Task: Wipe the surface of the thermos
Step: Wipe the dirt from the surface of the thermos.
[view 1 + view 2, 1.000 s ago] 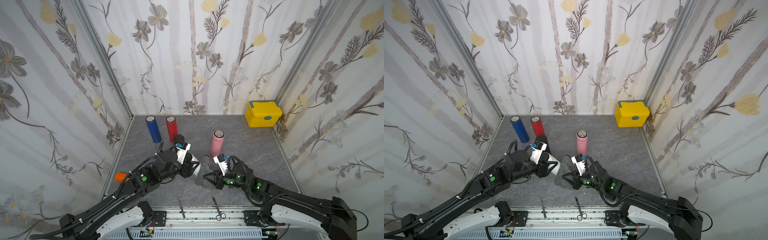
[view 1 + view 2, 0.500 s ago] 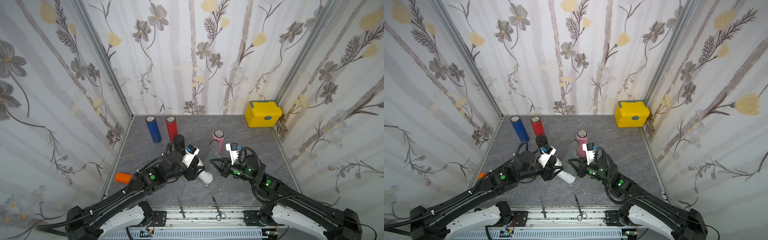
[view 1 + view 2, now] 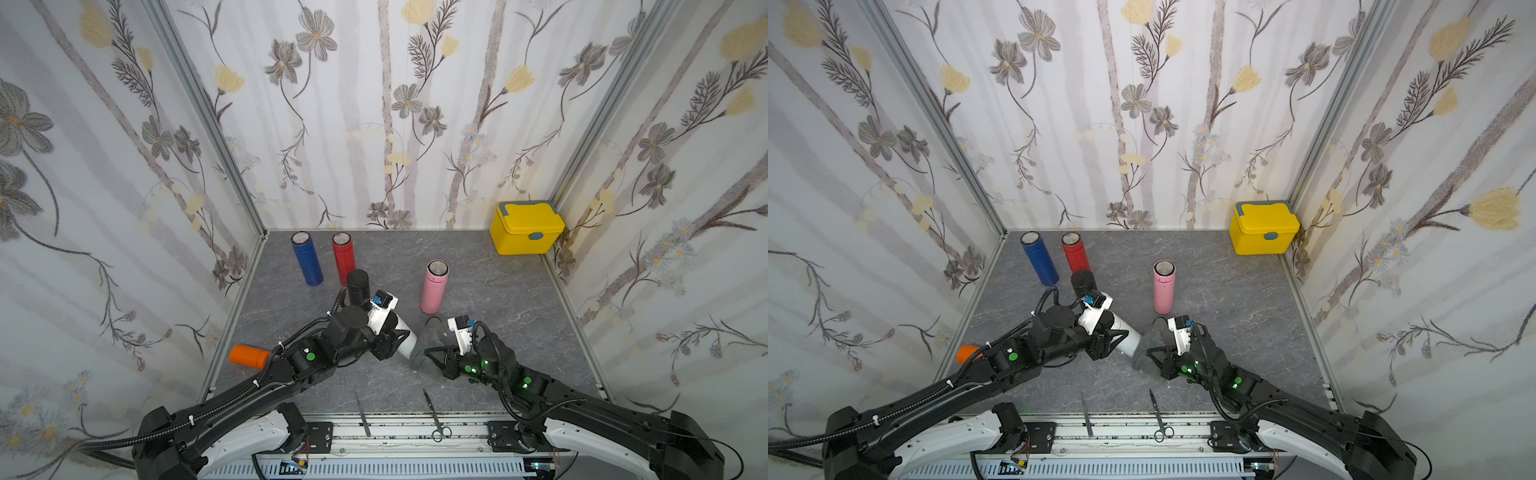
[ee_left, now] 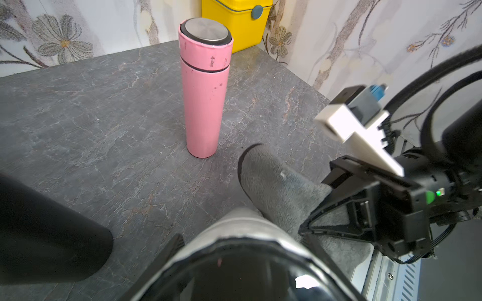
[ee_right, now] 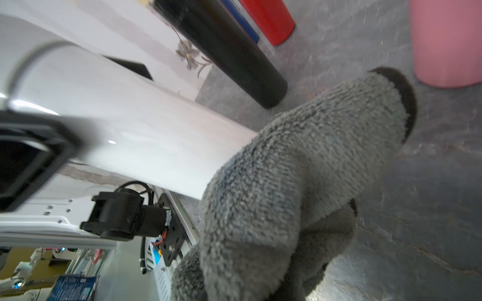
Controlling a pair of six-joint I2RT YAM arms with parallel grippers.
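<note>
1. Left gripper: jaws clamped on the body of the white thermos. The thermos lies tilted over the front middle of the table, free end toward the right arm. Cannot tell if it clears the surface.
2. Right gripper: jaws pinched nearly shut on a bunched grey cloth. The cloth is draped over the thermos's free end, touching it.
3. Just behind the cloth, apart from it: pink thermos, upright. Black thermos stands upright beside the left wrist.
4. Farther back: red thermos and blue thermos, upright, side by side. Yellow box sits in the back right corner.
5. Edges: orange cylinder lies on its side at the left. Scissors and a slim metal tool lie at the front.
</note>
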